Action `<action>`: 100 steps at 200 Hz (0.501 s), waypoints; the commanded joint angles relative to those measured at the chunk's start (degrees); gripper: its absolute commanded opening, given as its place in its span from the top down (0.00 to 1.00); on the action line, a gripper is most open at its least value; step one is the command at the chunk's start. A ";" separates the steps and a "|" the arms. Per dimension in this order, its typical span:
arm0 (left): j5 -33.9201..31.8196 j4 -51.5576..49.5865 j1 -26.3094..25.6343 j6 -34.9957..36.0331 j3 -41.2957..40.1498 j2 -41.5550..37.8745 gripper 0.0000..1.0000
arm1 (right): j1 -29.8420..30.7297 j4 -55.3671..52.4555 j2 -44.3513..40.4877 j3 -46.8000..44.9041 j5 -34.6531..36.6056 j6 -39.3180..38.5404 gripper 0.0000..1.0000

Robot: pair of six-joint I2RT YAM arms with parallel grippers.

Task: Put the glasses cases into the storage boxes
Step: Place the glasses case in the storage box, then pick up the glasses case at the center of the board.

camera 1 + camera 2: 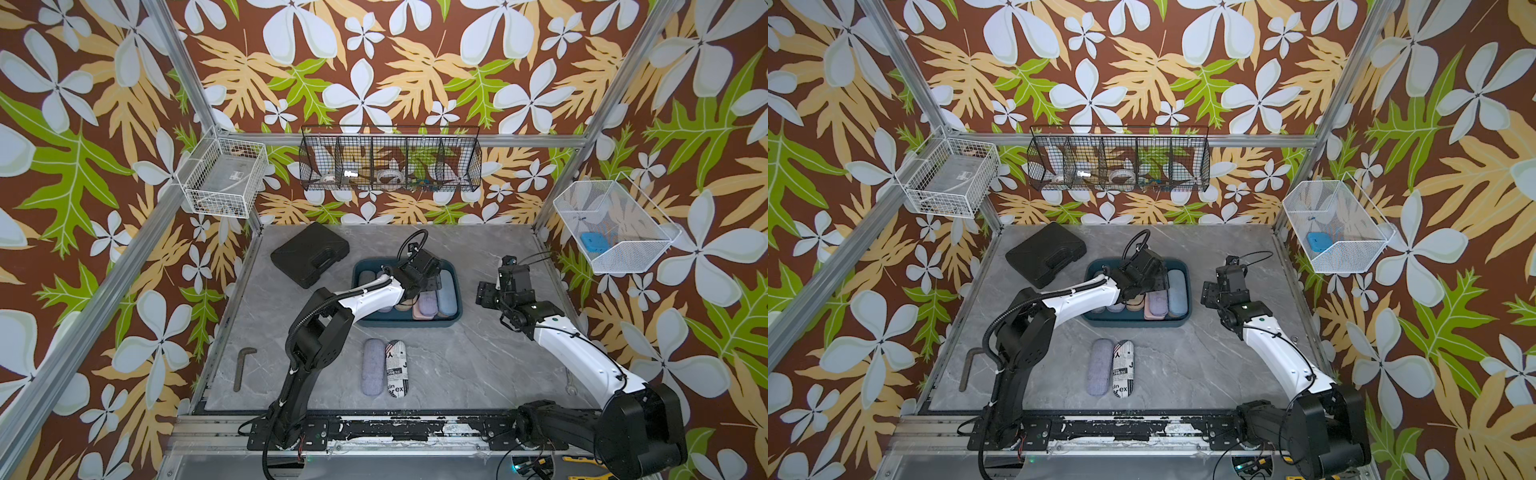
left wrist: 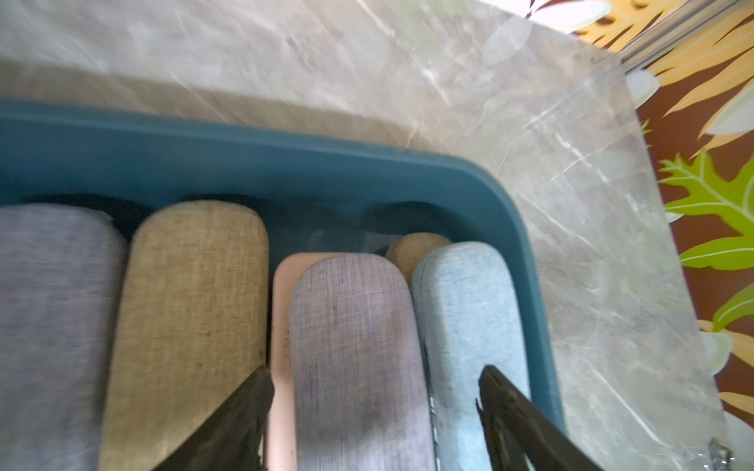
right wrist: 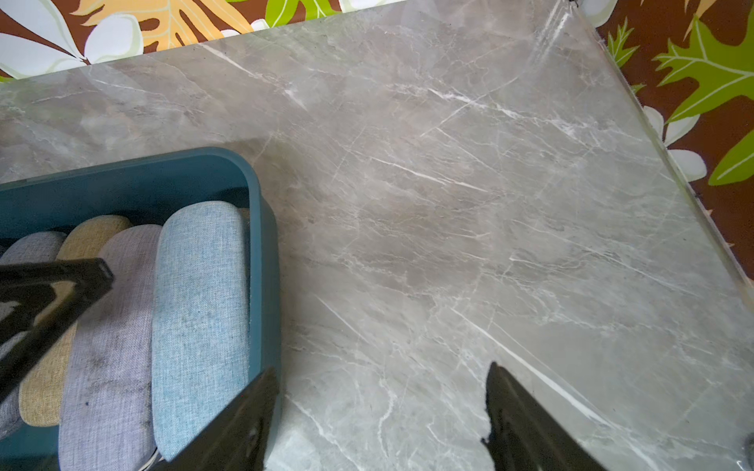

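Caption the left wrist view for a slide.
Left gripper, jaws open, over a lavender case stacked on a pink case in the teal tub.

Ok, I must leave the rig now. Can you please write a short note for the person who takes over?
The left claw is open, holding nothing, over the lavender case inside the teal tub.
The right claw is open and empty, over the bare table beside the tub.
Done: several cases lie in the tub; the lavender one rests on a pink case.
Left: the grey fabric case and the newspaper-print case, side by side on the table in front of the tub.
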 commanded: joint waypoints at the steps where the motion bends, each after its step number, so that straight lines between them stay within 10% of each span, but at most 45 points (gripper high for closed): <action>1: -1.61 0.45 -0.05 0.74 -1.59 -4.02 0.19 | 0.01 0.56 -0.26 -0.18 0.65 0.52 0.20; 100: -9.86 0.71 -4.46 -1.55 -31.78 -32.34 0.19 | 0.08 4.41 2.03 -1.69 -3.29 2.37 0.21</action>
